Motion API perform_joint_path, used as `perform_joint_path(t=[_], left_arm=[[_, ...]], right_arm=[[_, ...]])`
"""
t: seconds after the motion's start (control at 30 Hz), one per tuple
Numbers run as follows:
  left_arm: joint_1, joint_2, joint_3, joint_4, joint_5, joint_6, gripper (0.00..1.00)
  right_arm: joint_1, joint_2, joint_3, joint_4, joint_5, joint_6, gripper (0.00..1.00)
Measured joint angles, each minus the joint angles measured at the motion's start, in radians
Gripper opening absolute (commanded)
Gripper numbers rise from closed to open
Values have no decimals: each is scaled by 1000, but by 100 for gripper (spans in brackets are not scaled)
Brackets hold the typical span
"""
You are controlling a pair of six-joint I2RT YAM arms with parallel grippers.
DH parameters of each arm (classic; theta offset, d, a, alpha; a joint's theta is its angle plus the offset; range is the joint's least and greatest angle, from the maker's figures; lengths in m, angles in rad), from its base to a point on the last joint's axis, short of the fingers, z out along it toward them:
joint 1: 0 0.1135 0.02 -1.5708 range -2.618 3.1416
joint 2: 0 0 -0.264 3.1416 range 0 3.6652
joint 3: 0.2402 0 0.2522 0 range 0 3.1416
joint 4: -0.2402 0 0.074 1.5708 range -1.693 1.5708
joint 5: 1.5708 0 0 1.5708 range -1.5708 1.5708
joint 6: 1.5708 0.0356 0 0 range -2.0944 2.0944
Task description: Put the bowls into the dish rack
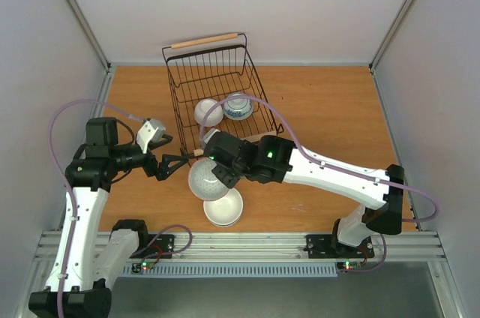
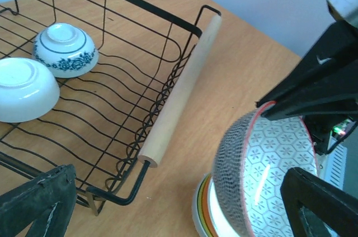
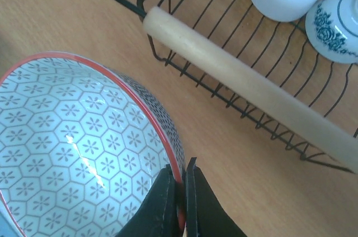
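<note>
My right gripper (image 1: 222, 174) is shut on the rim of the grey speckled bowl (image 1: 206, 180), which has a red rim and a hexagon pattern inside. It holds the bowl tilted just above a stack of bowls (image 1: 223, 208) with a white one on top. In the right wrist view the fingers (image 3: 168, 203) pinch the bowl's (image 3: 72, 147) rim. The left wrist view shows the held bowl (image 2: 263, 175) over the stack's orange and yellow-green rims (image 2: 206, 206). The black wire dish rack (image 1: 180, 70) holds a white bowl (image 1: 208, 112) and a blue-and-white bowl (image 1: 237, 106), both upside down. My left gripper (image 1: 174, 166) is open and empty, left of the held bowl.
The rack's near wooden handle (image 3: 251, 89) lies just beyond the held bowl and also shows in the left wrist view (image 2: 182, 86). The far handle (image 1: 204, 40) is at the back. Grey walls close in the wooden table (image 1: 330, 108) on three sides.
</note>
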Motion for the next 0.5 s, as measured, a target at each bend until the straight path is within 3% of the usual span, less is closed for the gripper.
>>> perform_joint_path(t=[0.33,0.5], left_arm=[[0,3,13,-65,41,56,95],[0,3,13,-71,40,67,65]], right_arm=[[0,132,245,-48,29,-93,1],[0,148,337,-59,35,-128,1]])
